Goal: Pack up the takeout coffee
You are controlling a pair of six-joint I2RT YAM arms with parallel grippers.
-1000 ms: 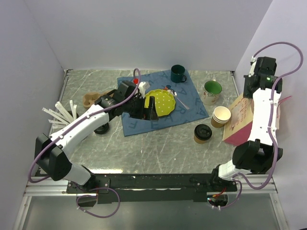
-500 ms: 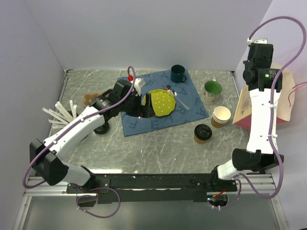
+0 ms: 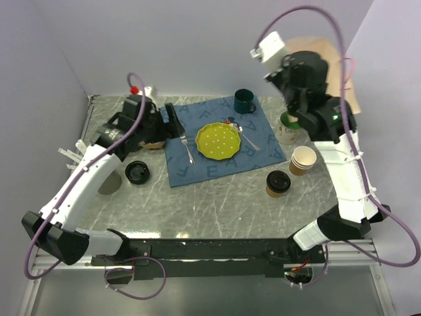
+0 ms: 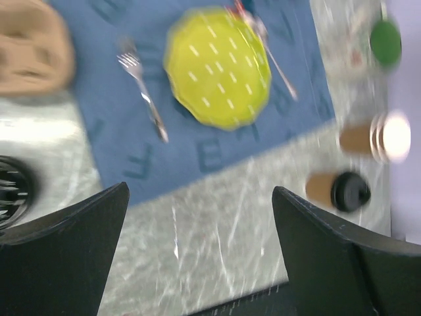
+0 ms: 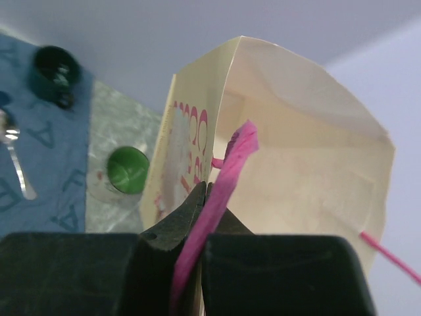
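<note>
The takeout coffee (image 3: 277, 183), a brown paper cup with a black lid, stands on the table right of centre. It also shows in the left wrist view (image 4: 339, 191), small and blurred. My right gripper (image 5: 207, 191) is shut on the pink handle (image 5: 230, 164) of a cream paper bag (image 5: 302, 158). It holds the bag (image 3: 331, 58) high in the air at the back right, mouth open toward the wrist camera. My left gripper (image 3: 172, 122) is open and empty, raised above the left edge of the blue mat (image 3: 197, 168), far from the coffee.
A stack of lidless tan cups (image 3: 302, 160) stands just right of the coffee. A light green mug (image 3: 291, 124) and a dark green mug (image 3: 244, 101) stand behind. A yellow plate (image 3: 219, 139), fork (image 3: 187, 148) and spoon lie on the mat. A loose black lid (image 3: 137, 171) lies at left.
My right arm has lifted the paper bag off the table's right edge, up and toward the back centre. My left arm has drawn back left and upward, away from the plate.
</note>
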